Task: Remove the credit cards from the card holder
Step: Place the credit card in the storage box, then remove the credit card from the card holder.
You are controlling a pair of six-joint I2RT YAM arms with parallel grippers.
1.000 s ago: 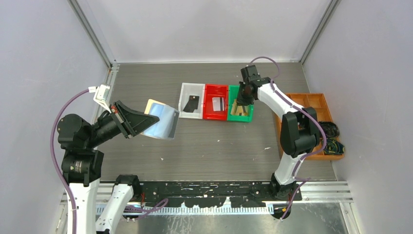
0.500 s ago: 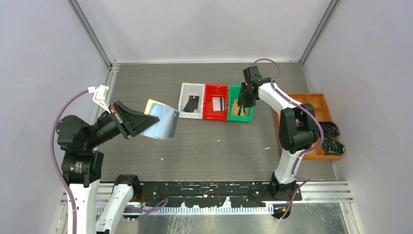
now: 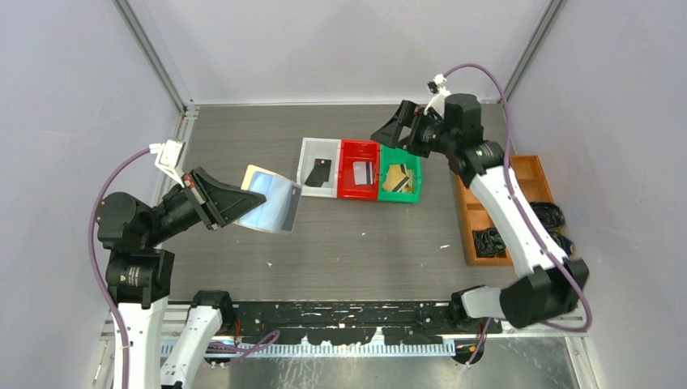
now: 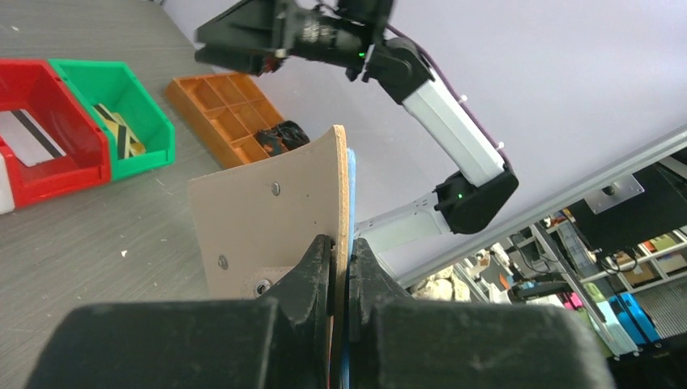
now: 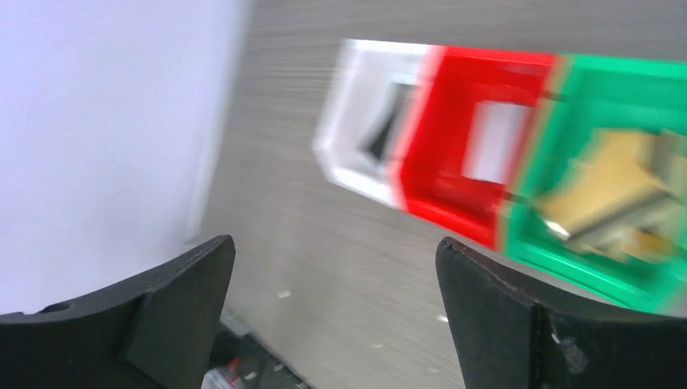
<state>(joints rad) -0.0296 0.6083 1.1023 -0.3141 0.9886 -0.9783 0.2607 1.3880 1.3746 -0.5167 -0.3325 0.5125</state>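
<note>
The beige card holder (image 3: 271,203) hangs open above the table's left side, with my left gripper (image 3: 241,198) shut on its edge. The left wrist view shows the holder's tan back (image 4: 267,219) upright between the pinched fingers of the left gripper (image 4: 340,251). A black card (image 3: 318,172) lies in the white bin (image 3: 302,170), a white-grey striped card (image 3: 362,172) in the red bin (image 3: 356,194), and a gold card (image 3: 396,178) in the green bin (image 3: 398,198). My right gripper (image 3: 389,126) hovers open and empty above and behind the green bin. Its view is blurred, with the right gripper (image 5: 336,259) wide apart and the gold card (image 5: 616,186) at the right.
An orange compartment tray (image 3: 531,170) with dark cables in it stands at the table's right edge, partly under my right arm. Grey walls close in on three sides. The three bins sit in a row at mid-table.
My right gripper opened over the green bin, left the gold card lying in it, and rose back away from it as the arm swung out. The left arm and holder stayed still.
</note>
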